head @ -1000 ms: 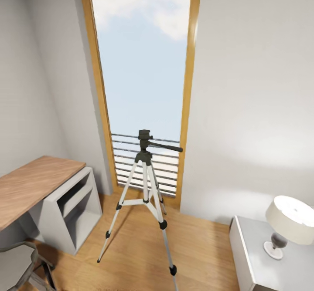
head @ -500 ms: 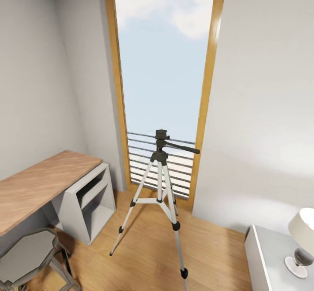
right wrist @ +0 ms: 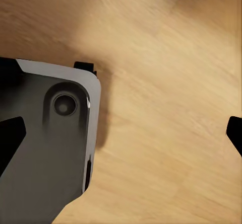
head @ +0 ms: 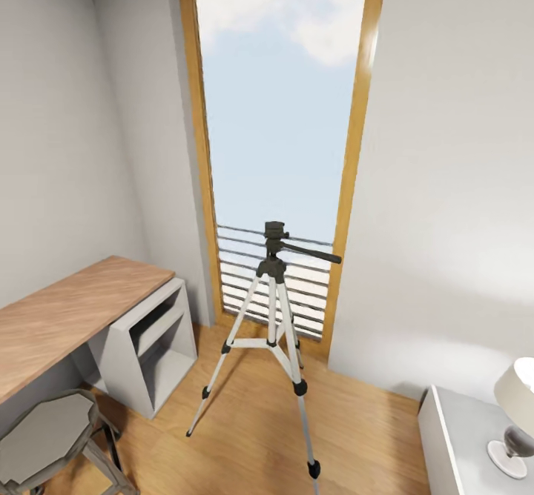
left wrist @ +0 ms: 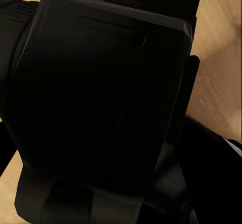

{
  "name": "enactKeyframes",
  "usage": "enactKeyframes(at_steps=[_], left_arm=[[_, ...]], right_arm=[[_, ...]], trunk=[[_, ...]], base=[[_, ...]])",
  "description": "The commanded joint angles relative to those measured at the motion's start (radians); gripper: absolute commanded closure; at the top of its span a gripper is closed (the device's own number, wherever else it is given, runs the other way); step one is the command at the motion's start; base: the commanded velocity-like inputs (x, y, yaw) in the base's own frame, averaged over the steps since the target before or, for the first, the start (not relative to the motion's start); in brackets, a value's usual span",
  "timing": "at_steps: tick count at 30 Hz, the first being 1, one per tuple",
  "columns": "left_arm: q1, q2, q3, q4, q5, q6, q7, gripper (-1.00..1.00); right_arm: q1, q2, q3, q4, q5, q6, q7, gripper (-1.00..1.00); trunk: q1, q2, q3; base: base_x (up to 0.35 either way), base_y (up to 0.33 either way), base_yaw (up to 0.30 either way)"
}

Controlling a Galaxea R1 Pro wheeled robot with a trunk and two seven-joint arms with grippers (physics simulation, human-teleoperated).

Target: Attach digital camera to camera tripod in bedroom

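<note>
In the left wrist view a large dark body blocks sight; whether either gripper is spread or closed cannot be told. The camera tripod (head: pixel 276 317) is seen at twelve o'clock before the window (head: pixel 280 110), head bare. Its thin legs could be knocked if approached carelessly.

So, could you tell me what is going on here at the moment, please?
The robot is facing the camera tripod, which stands on the wood floor in front of the tall window, between a desk and a white cabinet with a lamp. The tripod's head carries no camera yet. The right wrist view looks down at bare floor past a grey robot part. The left wrist view is blocked by a dark body, too close to identify.
</note>
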State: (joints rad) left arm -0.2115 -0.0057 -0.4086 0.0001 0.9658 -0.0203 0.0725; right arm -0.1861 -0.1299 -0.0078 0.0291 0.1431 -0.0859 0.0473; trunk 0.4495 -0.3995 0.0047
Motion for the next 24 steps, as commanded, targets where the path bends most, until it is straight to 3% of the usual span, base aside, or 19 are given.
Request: enactKeyframes(at_steps=[1, 24], left_arm=[[0.000, -0.001, -0.009, 0.000, 0.007, -0.002, 0.004, 1.00], [0.000, -0.002, -0.009, 0.000, 0.007, -0.001, 0.004, 1.00]], right_arm=[[-0.001, 0.000, -0.001, 0.003, 0.007, -0.006, 0.002, -1.00], [-0.001, 0.000, -0.001, 0.003, 0.007, -0.005, 0.002, -1.00]], trunk=[[0.001, -0.001, 0.000], [0.001, -0.001, 0.000]], base=[[0.166, -0.084, 0.002], [0.263, -0.152, 0.000]])
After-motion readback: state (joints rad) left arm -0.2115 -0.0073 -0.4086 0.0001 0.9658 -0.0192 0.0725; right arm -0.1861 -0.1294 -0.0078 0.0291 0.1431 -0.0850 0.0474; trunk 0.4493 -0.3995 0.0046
